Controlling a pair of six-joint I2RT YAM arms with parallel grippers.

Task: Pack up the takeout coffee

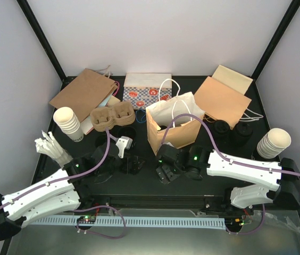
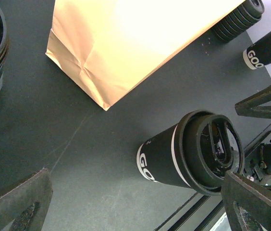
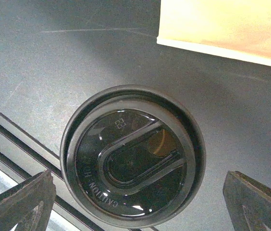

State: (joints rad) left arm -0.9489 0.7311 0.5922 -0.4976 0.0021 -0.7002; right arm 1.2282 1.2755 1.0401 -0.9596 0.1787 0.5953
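My right gripper (image 3: 139, 192) hangs straight over one coffee cup (image 3: 133, 154). Its fingers are spread wide on either side of the black lid and touch nothing. I read this as the line-up for a grasp from above: the lid sits centred between the fingers, so they can drop past the rim and close on the wall without tipping the cup.

The cup stands upright near the middle of the table, toward the near edge, just in front of the open brown bag (image 1: 163, 139). The bag stands mouth up and only a short carry away, presumably so that cups can be lowered in from above.

My left gripper (image 2: 135, 209) is also released and empty, well above the bare table beside the bag. Its camera catches what I take to be the same coffee cup, with dark struts past it that are probably the other arm. I judge the left arm is parked to one side so the two do not clash.

Other cups (image 1: 222, 127) wait at both the left and right sides of the table. A pulp carrier (image 1: 110, 118) lies toward the far-left corner, unused. I see what looks like one cup packed already, though most of the bag's inside is hidden from me.
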